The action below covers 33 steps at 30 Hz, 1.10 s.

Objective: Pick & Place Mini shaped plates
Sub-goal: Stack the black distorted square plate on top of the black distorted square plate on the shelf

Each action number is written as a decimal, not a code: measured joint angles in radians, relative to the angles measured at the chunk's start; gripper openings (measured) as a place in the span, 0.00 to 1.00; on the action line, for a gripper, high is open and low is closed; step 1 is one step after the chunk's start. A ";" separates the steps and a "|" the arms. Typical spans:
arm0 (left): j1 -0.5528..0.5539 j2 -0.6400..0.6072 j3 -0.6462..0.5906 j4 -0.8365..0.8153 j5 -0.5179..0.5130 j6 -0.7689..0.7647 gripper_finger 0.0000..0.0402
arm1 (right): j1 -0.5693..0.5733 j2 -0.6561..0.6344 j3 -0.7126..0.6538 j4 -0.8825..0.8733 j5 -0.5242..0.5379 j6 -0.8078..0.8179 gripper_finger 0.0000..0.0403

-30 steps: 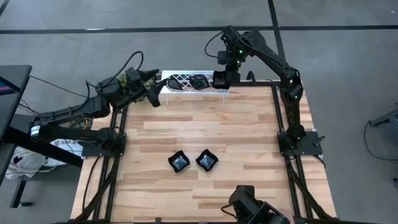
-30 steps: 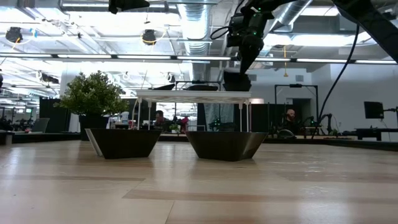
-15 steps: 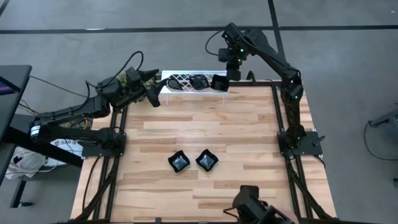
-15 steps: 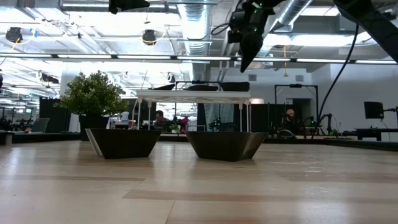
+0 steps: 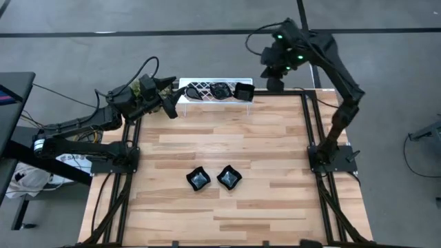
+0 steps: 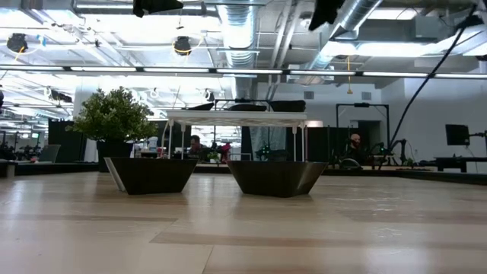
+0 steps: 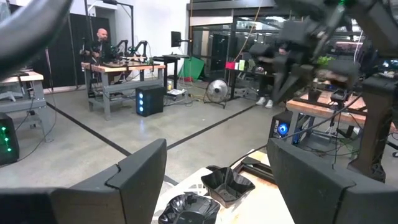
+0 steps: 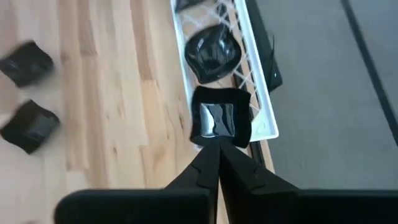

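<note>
Two glossy black wavy-edged square plates [image 5: 198, 180] [image 5: 229, 177] rest on their bases near the table's middle; the low view shows them too [image 6: 151, 173] [image 6: 275, 176]. On the white lattice rack [image 5: 207, 86] at the far edge lie a slim teardrop plate [image 5: 195, 96], a rounded leaf-like plate [image 5: 220, 89] and a wavy square plate [image 5: 244, 90] [image 8: 221, 119]. My right gripper [image 5: 274, 84] [image 8: 216, 146] is shut and empty, raised above and to the right of the rack's right end. My left gripper [image 5: 171, 107] [image 7: 217, 162] waits open at the rack's left end.
A small green potted plant [image 6: 114, 114] stands at the far left behind the left arm. The rack stands on thin legs [image 6: 293, 137] above the tabletop. Bare wood [image 5: 227, 141] lies between the rack and the two plates. Metal frame rails [image 5: 308, 124] run along the table's sides.
My right gripper has risen from the rack's right end and swung toward the table's far right corner. The wavy square plate that it covered now lies in plain sight on the rack. The left arm and the two plates on the table have kept still.
</note>
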 joint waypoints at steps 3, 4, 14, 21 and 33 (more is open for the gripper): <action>0.000 0.000 0.000 0.001 0.000 0.000 0.70 | 0.000 -0.059 -0.054 0.002 -0.037 0.027 0.00; -0.003 0.000 0.000 0.001 0.003 0.000 0.70 | 0.000 -0.082 -0.097 0.002 -0.052 0.038 0.00; -0.081 0.000 0.000 0.007 0.068 -0.012 0.70 | 0.000 -0.425 -0.851 0.403 -0.158 0.176 0.00; -0.169 0.013 0.000 0.016 0.067 -0.146 0.70 | 0.000 -0.711 -1.274 0.735 -0.171 0.318 0.00; -0.319 0.273 0.140 0.098 0.044 -0.264 0.70 | 0.035 -1.057 -1.625 0.942 -0.286 0.485 0.00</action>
